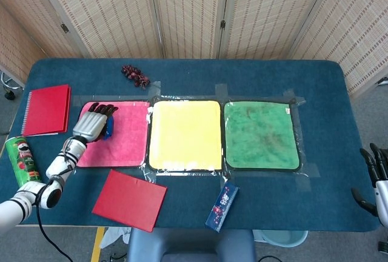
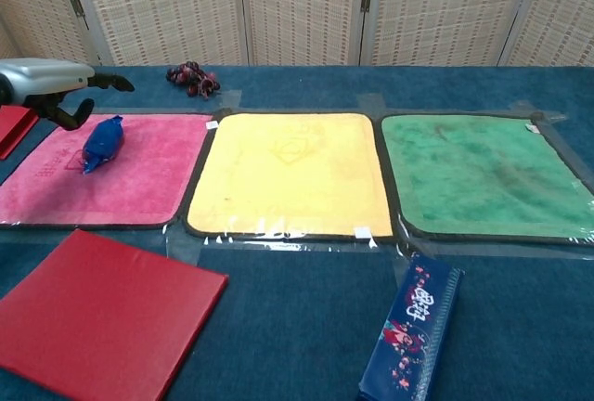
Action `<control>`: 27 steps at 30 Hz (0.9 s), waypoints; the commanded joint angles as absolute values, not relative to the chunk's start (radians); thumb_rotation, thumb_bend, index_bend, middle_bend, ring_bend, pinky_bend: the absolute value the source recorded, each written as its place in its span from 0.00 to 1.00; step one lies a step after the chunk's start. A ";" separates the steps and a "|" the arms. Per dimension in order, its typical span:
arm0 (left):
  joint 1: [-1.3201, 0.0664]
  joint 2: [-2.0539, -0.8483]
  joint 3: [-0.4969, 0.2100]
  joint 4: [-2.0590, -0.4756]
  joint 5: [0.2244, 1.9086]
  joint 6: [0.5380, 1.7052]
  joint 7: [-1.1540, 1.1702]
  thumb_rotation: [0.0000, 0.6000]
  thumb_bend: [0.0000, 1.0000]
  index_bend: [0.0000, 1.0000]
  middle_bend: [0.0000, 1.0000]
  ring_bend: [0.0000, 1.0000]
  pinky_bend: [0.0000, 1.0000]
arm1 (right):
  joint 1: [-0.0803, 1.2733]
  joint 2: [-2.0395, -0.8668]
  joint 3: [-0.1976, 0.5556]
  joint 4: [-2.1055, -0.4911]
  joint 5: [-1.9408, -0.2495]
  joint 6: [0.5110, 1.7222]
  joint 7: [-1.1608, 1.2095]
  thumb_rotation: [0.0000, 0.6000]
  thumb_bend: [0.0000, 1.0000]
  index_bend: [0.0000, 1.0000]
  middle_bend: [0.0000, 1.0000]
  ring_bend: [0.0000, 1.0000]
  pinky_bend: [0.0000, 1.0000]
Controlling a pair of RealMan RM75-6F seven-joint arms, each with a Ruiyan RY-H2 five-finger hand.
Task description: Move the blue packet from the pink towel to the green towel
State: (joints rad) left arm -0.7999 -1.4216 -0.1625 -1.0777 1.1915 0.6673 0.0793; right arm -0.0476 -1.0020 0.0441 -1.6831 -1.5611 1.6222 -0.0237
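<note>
Packet (image 2: 101,142) lies on pink towel (image 2: 139,178), long axis running near-to-far, just beside and below left robot hand (image 2: 45,81), which hovers holding nothing, fingers apart; green towel (image 2: 483,174) well apart toward right robot hand (image 1: 377,174).

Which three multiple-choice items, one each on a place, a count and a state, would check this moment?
1. Where does the blue packet lie?
A. on the pink towel
B. on a plate
C. in a drawer

2. How many towels lie in the row?
A. two
B. three
C. four

3. What state is the green towel in?
A. spread flat with nothing on it
B. folded in half
C. rolled up

Answers: 1 A, the chest view shows the packet resting on pink cloth. 2 B, three coloured squares sit side by side in both views. 3 A, its whole surface shows, flat and bare.
</note>
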 commanded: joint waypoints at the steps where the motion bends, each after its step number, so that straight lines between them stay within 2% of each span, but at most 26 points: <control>1: -0.823 -1.424 -0.175 -1.063 1.137 0.614 0.100 0.93 0.91 0.11 0.12 0.12 0.06 | -0.048 -1.002 0.044 -1.683 -1.561 1.622 -0.023 1.00 0.32 0.00 0.00 0.04 0.00; 6: -0.862 -1.442 -0.186 -1.017 1.049 0.531 0.114 0.65 0.92 0.10 0.14 0.12 0.06 | -0.049 -1.003 0.041 -1.685 -1.566 1.623 -0.024 1.00 0.32 0.00 0.00 0.04 0.00; 11: -0.902 -1.481 -0.183 -0.947 0.964 0.470 0.152 0.53 0.92 0.10 0.14 0.12 0.05 | -0.051 -1.004 0.040 -1.687 -1.566 1.623 -0.027 1.00 0.32 0.00 0.00 0.05 0.00; 18: -0.944 -1.531 -0.158 -0.861 0.861 0.414 0.202 0.52 0.92 0.11 0.15 0.12 0.05 | -0.054 -1.003 0.041 -1.687 -1.556 1.619 -0.026 1.00 0.32 0.00 0.00 0.05 0.00; 27: -0.966 -1.551 -0.119 -0.842 0.783 0.408 0.245 0.52 0.92 0.16 0.19 0.17 0.09 | -0.049 -1.008 0.040 -1.680 -1.554 1.606 -0.019 1.00 0.32 0.00 0.00 0.05 0.00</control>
